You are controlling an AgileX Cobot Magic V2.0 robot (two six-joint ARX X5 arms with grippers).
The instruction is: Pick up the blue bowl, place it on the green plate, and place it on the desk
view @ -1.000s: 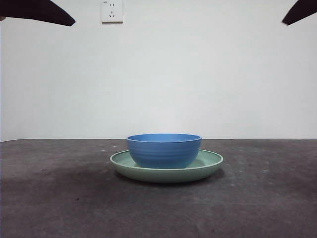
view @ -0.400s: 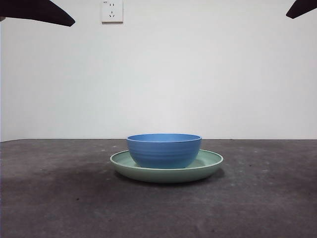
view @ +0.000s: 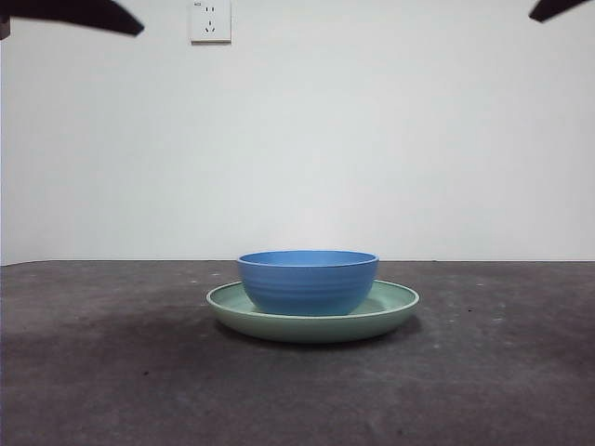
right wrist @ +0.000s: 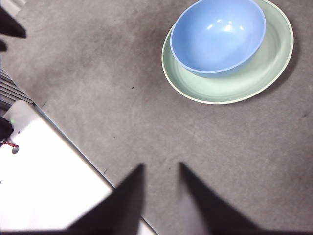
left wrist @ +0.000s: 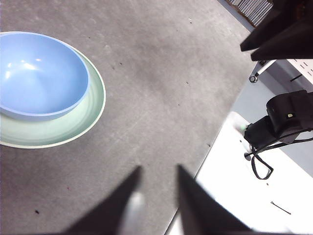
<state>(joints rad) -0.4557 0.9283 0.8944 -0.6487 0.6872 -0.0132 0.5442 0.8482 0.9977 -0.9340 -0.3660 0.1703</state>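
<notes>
On green plate [view: 390, 311], blue bowl [view: 308, 281], seemingly unmoved.

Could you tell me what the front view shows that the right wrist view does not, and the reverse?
Only the front view shows the white wall socket and the faint ridges on the bowl's outside. Only the right wrist view shows the bowl's hollow inside, the right gripper with jaws apart, and the white surface beyond the desk's edge. Both show the glossy round blue bowl resting in the wide pale-green plate on the dark mottled desk.
</notes>
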